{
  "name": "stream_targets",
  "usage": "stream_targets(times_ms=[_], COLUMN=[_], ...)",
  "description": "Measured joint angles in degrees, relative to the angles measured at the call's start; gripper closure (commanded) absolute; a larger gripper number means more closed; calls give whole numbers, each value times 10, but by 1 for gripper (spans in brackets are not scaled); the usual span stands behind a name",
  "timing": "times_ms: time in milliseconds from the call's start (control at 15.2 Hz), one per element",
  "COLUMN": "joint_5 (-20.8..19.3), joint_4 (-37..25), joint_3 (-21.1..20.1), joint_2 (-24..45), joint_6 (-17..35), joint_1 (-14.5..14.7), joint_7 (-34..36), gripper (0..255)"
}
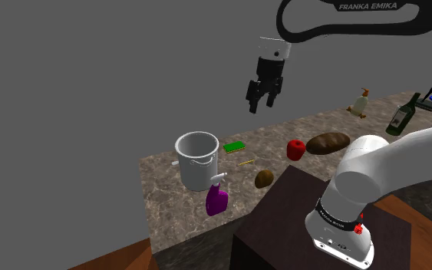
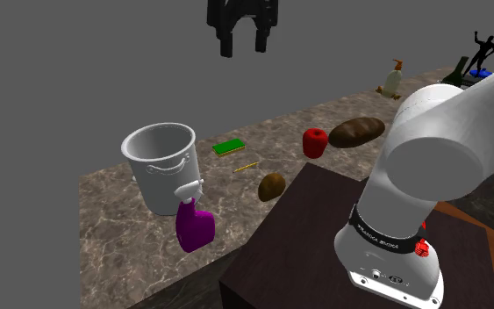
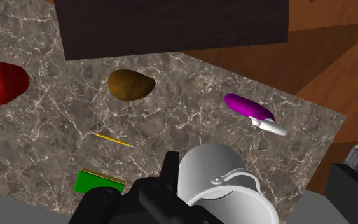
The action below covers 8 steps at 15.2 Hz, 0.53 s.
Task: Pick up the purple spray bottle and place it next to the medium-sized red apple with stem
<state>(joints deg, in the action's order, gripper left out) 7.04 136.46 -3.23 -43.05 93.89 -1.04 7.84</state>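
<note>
Purple spray bottle (image 1: 216,201) stands upright near the front edge of the marbled surface (image 1: 168,207), just beside the pale pot (image 1: 197,159) and well apart from the red apple (image 1: 296,148). My hand (image 1: 262,103) hangs high over the middle, fingers apart and holding nothing; I judge it poised for a descent. In the second exterior view the bottle's white nozzle overlaps the pot. The wrist view shows a gap between them, and bare surface beside the apple for the drop.
</note>
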Motion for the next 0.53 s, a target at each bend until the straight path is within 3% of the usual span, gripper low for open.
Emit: stream_targets(times_ms=[198, 528], joint_5=[2, 10], joint_4=[36, 157], joint_3=[7, 33], joint_2=[-13, -50], joint_6=[32, 156], joint_1=[9, 46], joint_7=[-27, -136], gripper=[0, 0])
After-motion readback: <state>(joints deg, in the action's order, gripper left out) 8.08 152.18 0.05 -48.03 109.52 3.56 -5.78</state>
